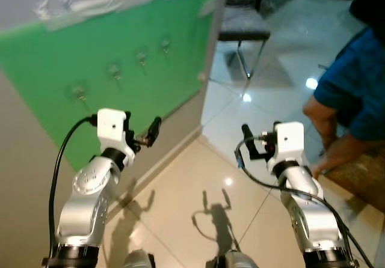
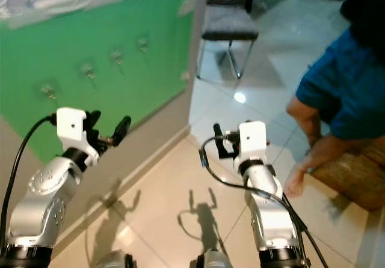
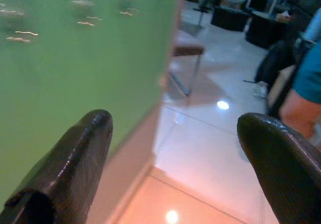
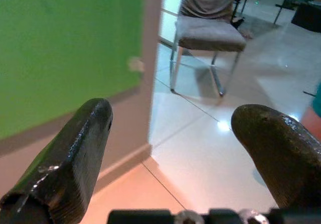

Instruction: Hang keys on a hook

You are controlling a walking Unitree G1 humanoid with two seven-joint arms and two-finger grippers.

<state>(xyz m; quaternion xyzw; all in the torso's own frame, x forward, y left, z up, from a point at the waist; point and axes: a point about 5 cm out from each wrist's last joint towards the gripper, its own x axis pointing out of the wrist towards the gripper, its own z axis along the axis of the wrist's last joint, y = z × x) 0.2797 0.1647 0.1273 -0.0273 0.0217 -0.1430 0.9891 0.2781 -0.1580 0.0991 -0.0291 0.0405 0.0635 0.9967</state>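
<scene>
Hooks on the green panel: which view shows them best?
Left eye view: the four hooks sit in a clear rising row on the green panel. Right eye view shows the same row, nearer its edge. Left wrist view renders them as blurred streaks; right wrist view shows bare green.

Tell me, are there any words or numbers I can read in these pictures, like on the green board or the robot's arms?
None can be read. The green wall panel with its four small metal hooks is plain, the silver robot arms carry no labels, and the far-off dark furniture is too blurred to tell.
</scene>
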